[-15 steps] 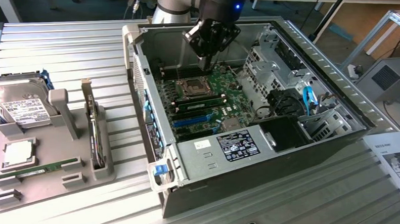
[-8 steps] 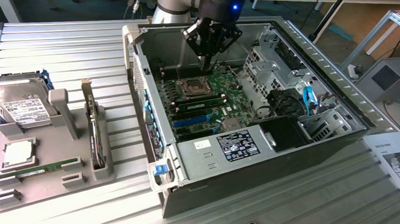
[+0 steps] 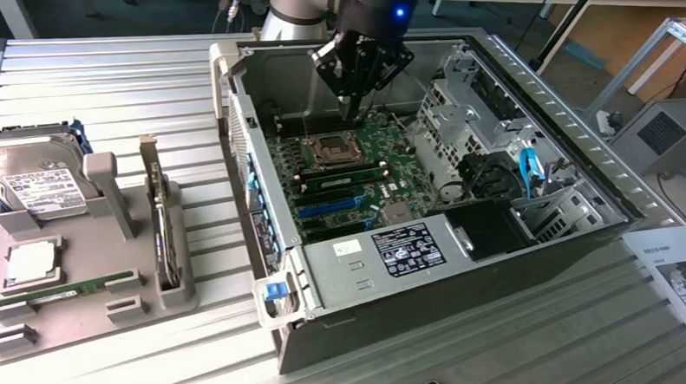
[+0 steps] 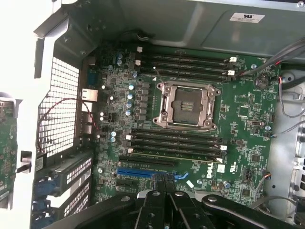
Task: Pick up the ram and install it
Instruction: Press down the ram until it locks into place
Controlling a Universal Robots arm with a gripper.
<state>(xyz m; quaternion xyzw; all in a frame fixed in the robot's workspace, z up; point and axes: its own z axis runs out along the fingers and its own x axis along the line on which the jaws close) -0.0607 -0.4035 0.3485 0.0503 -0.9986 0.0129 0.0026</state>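
The open computer case (image 3: 436, 197) has the arm's gripper (image 3: 358, 100) poised over its motherboard (image 4: 190, 119), fingers drawn together on nothing, while the ram (image 3: 63, 291) lies in the grey holder (image 3: 140, 305) well apart, so picking up seems not yet done

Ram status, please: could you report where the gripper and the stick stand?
Gripper inside the open computer case, above the motherboard. One ram lying in the grey holder, outside the case. Nothing in the way.
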